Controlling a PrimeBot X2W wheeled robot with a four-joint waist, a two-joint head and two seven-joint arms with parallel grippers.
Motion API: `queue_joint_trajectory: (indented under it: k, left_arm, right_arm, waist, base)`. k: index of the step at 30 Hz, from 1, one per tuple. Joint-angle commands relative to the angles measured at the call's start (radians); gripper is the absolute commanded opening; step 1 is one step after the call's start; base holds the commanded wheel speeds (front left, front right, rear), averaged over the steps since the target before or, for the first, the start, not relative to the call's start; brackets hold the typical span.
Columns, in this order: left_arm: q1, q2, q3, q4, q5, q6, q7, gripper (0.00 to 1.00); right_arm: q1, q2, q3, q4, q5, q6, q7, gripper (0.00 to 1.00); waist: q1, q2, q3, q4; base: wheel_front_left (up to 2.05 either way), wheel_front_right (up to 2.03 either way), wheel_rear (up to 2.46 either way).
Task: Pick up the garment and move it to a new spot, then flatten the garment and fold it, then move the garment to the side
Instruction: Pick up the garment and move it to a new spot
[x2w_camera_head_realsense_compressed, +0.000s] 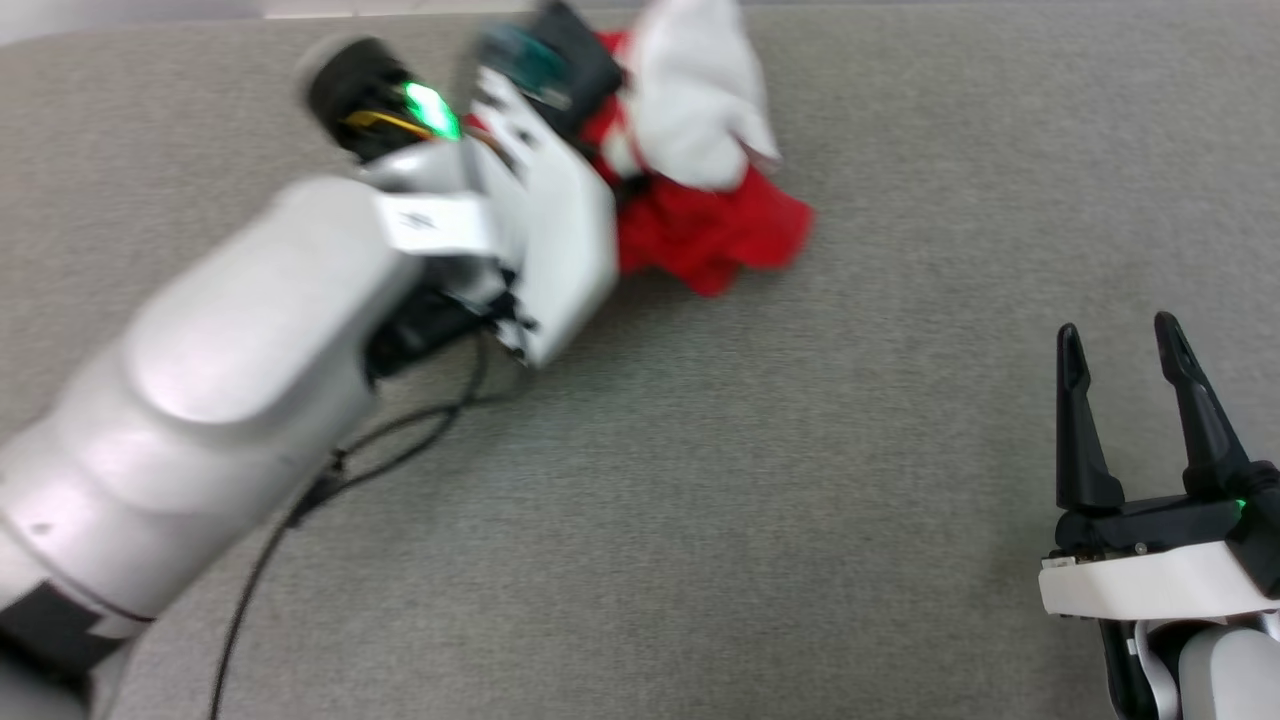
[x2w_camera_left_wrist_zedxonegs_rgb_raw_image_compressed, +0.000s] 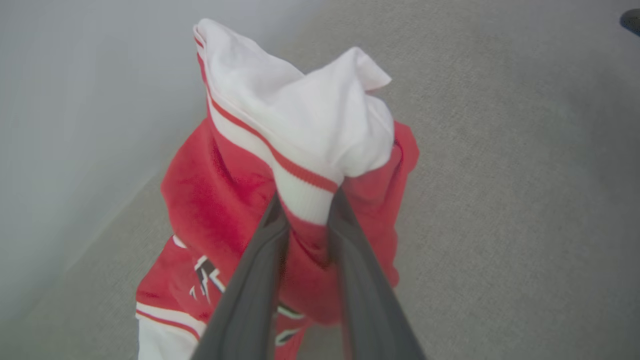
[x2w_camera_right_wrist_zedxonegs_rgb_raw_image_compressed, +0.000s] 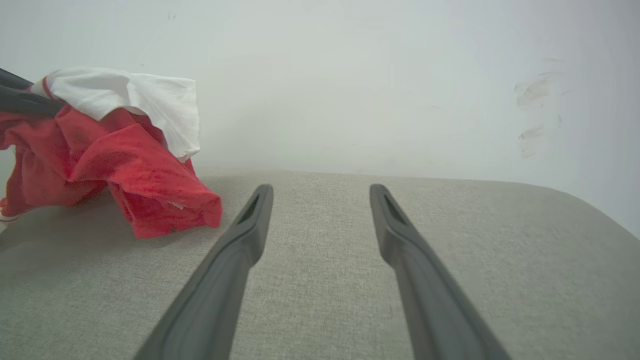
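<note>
Open grey surface (x2w_camera_right_wrist_zedxonegs_rgb_raw_image_compressed: 310, 280) ahead of the right gripper (x2w_camera_right_wrist_zedxonegs_rgb_raw_image_compressed: 321, 189) and between its parted fingers, bare up to the pale wall (x2w_camera_right_wrist_zedxonegs_rgb_raw_image_compressed: 350, 90) beyond. Ahead-left of it, bunched garment (x2w_camera_right_wrist_zedxonegs_rgb_raw_image_compressed: 125, 165) in the way, pinched by the left gripper (x2w_camera_left_wrist_zedxonegs_rgb_raw_image_compressed: 306, 202). Behind that gripper, loose black cable (x2w_camera_head_realsense_compressed: 400, 440) trailing across the surface.

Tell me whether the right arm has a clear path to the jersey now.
Probably yes: only bare grey surface lies between the open right gripper and the jersey, whose red corner faces it. The left gripper is shut on its white trim.
</note>
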Motion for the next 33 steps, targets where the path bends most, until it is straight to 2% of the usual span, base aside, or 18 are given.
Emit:
queue_joint_trajectory:
  k: [1,6,9,11,14,17,19,20,21,22,27,33]
  left_arm:
    - [-0.020,-0.016,-0.028,0.008,0.001,0.000,-0.014,0.00]
    - [-0.040,-0.136,-0.194,0.067,-0.010,0.000,-0.073,0.00]
    - [-0.015,-0.210,-0.248,0.106,-0.009,0.000,-0.099,0.00]
    - [0.020,-0.254,-0.262,0.125,0.007,0.000,-0.101,0.00]
    - [0.111,-0.312,-0.265,0.118,0.077,0.000,-0.039,0.00]
    - [0.183,-0.341,-0.264,0.102,0.125,0.000,0.004,0.00]
    - [0.209,-0.352,-0.265,0.099,0.139,0.000,-0.011,0.00]
    - [0.210,-0.354,-0.265,0.105,0.140,0.000,-0.028,0.13]
    - [0.208,-0.357,-0.265,0.114,0.140,0.000,-0.049,0.58]
    - [0.200,-0.360,-0.264,0.125,0.143,0.000,-0.079,1.00]
    - [0.180,-0.380,-0.264,0.179,0.130,0.000,-0.225,1.00]
    - [0.197,-0.369,-0.235,0.219,0.094,0.001,-0.437,1.00]
  right_arm:
    - [-0.013,0.002,0.002,0.002,0.005,0.000,-0.002,1.00]
    - [-0.025,0.002,0.001,0.002,0.025,0.000,-0.002,1.00]
    - [-0.031,0.002,0.001,0.004,0.034,0.000,-0.002,1.00]
    - [-0.033,0.002,-0.001,0.006,0.040,0.000,-0.002,1.00]
    - [-0.038,0.002,-0.002,0.009,0.044,0.000,-0.002,1.00]
    - [-0.039,0.002,-0.005,0.013,0.043,0.000,-0.002,1.00]
    - [-0.038,0.002,-0.011,0.017,0.039,0.000,-0.002,1.00]
    - [-0.036,0.002,-0.013,0.018,0.036,0.000,-0.002,1.00]
    - [-0.033,0.002,-0.014,0.018,0.034,0.000,-0.002,1.00]
    - [-0.027,0.002,-0.016,0.020,0.032,0.000,-0.002,1.00]
    - [0.007,0.002,-0.022,0.029,0.016,0.000,-0.002,1.00]
    - [0.055,0.002,-0.034,0.039,0.010,0.000,-0.002,1.00]
  waist:
    - [0.0000,-0.0001,0.015,-0.039]
    - [0.0000,-0.0001,0.044,-0.090]
    - [0.0000,-0.0001,0.059,-0.111]
    - [0.0000,-0.0001,0.067,-0.119]
    - [0.0000,-0.0001,0.075,-0.128]
    - [0.0000,-0.0001,0.075,-0.130]
    - [0.0000,-0.0001,0.068,-0.124]
    - [0.0000,-0.0001,0.062,-0.119]
    - [0.0000,-0.0001,0.056,-0.114]
    - [0.0000,-0.0001,0.047,-0.107]
    - [0.0000,-0.0001,-0.012,-0.069]
    - [0.0000,-0.0001,-0.099,-0.027]
  base:
    - [0.00,0.00,0.00]
    - [0.00,0.00,0.00]
    - [0.00,0.00,0.00]
    - [0.00,0.00,0.00]
    - [0.00,0.00,0.00]
    - [0.00,0.00,0.00]
    - [0.00,0.00,0.00]
    - [0.00,0.00,0.00]
    - [0.00,0.00,0.00]
    - [0.00,0.00,0.00]
    - [0.00,0.00,0.00]
    - [0.00,0.00,0.00]
